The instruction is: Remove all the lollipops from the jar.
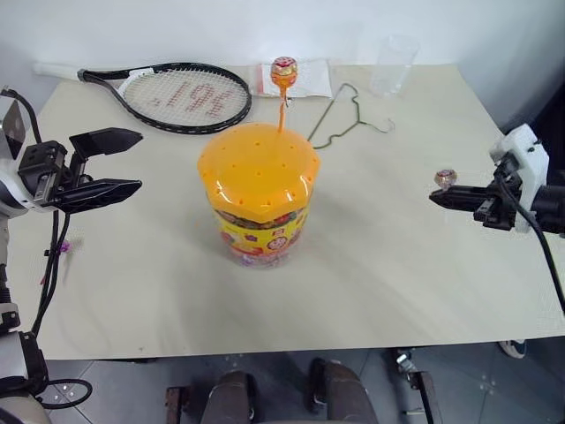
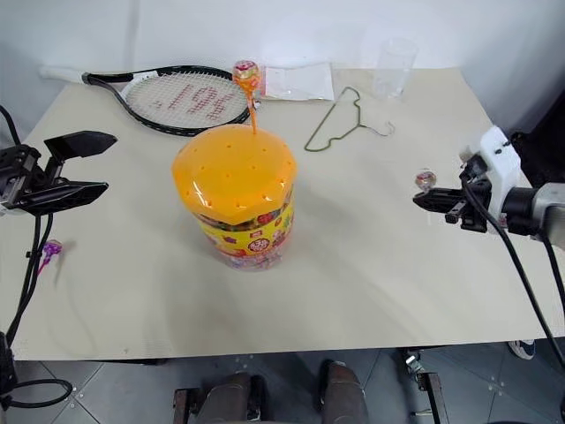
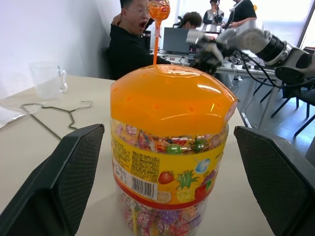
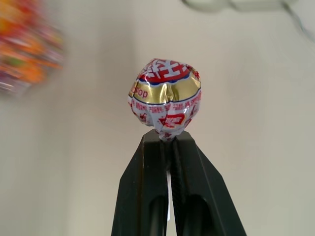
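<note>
While the right gripper (image 1: 439,196) hangs above the right side of the pale beige table (image 1: 397,265), its two black fingers are pressed fully together on the thin stick of a small round lollipop in a shiny red, white and gold wrapper (image 4: 165,98), whose head stands up just past the fingertips. That candy is well apart from the wide clear plastic jar with a domed orange lid dotted with small holes and a yellow printed label (image 1: 259,194), which stands upright near the middle of the table. One orange-wrapped lollipop on a thin orange stick (image 1: 283,72) rises upright from a hole at the far edge of the lid. The left gripper (image 1: 132,161) hovers over the left side of the table, level with the jar's upper part, its fingers spread wide but not fully, holding nothing and touching nothing; the jar sits beyond them, apart. A small pink-purple lollipop (image 2: 50,250) lies on the table near the left edge, below that arm
</note>
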